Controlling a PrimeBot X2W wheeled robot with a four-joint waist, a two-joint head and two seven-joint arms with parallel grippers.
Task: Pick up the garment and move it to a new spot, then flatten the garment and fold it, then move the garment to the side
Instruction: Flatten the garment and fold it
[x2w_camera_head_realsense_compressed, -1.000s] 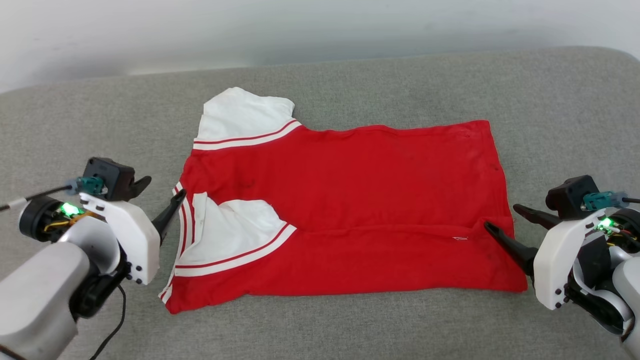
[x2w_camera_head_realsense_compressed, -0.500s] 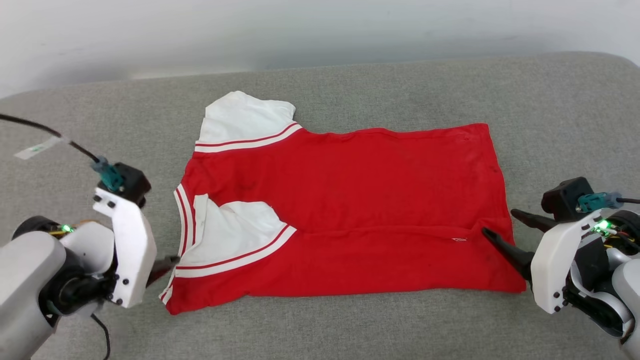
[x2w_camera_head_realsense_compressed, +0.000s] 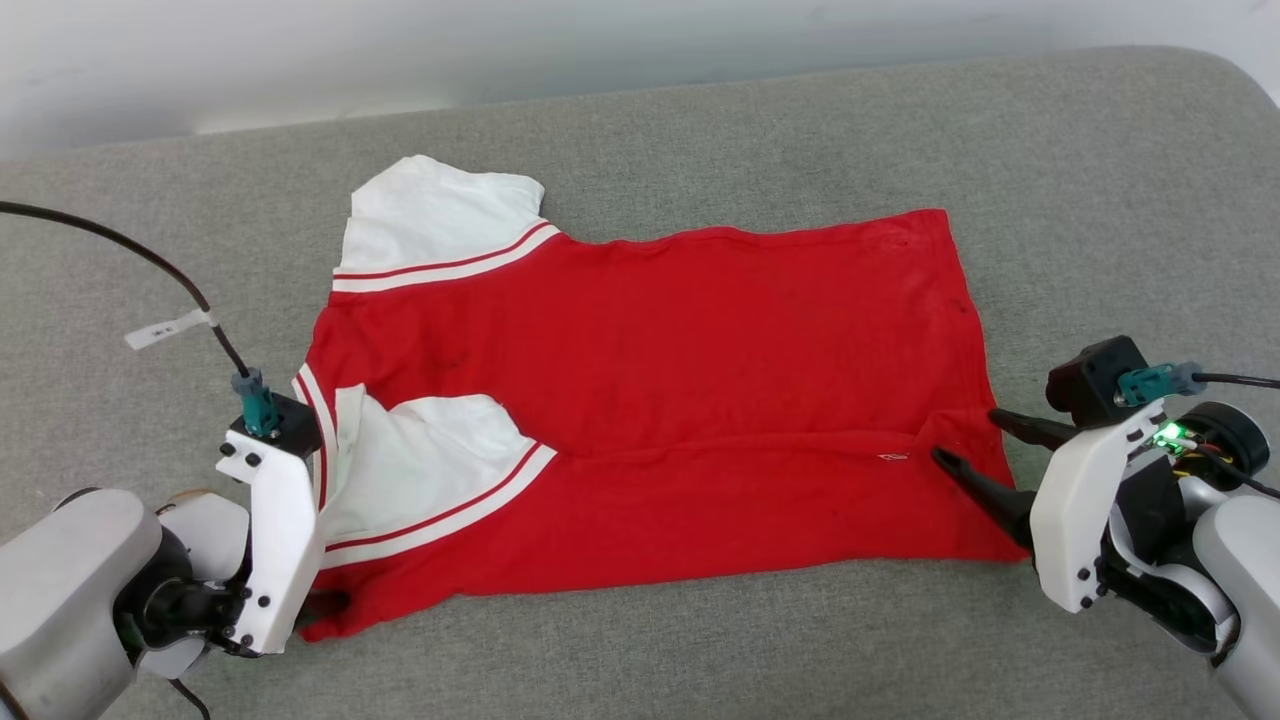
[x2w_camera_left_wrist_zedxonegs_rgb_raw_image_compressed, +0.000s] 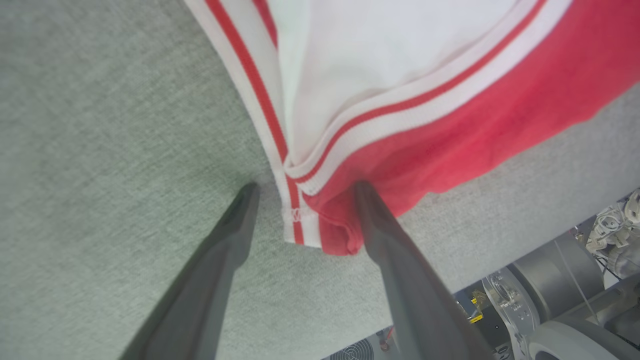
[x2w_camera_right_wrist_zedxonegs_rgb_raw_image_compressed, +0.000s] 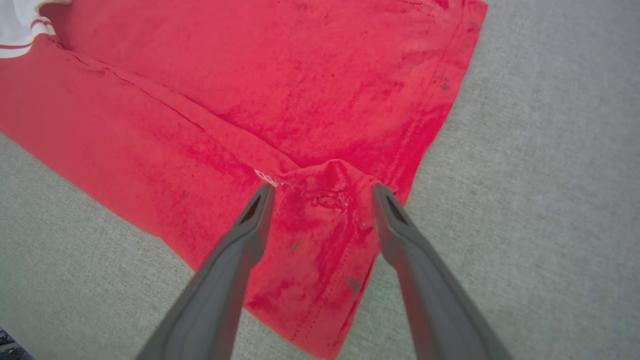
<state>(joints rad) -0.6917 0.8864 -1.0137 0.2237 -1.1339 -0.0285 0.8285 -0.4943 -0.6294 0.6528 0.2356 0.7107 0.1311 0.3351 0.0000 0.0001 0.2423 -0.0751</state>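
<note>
Your shirt (x2w_camera_head_realsense_compressed: 640, 400) lies flat across the middle of the grey cushion (x2w_camera_head_realsense_compressed: 700, 120), long axis left to right in the head view, near edge already folded over. Each end sits between spread, empty jaws: the left gripper (x2w_camera_left_wrist_zedxonegs_rgb_raw_image_compressed: 306, 186) straddles the striped lower-left corner, and the right gripper (x2w_camera_head_realsense_compressed: 967, 435) straddles the fold's end at the right hem. Since a second ago the left gripper has dropped from beside the collar to that corner, while the right has hardly moved against the shirt.
</note>
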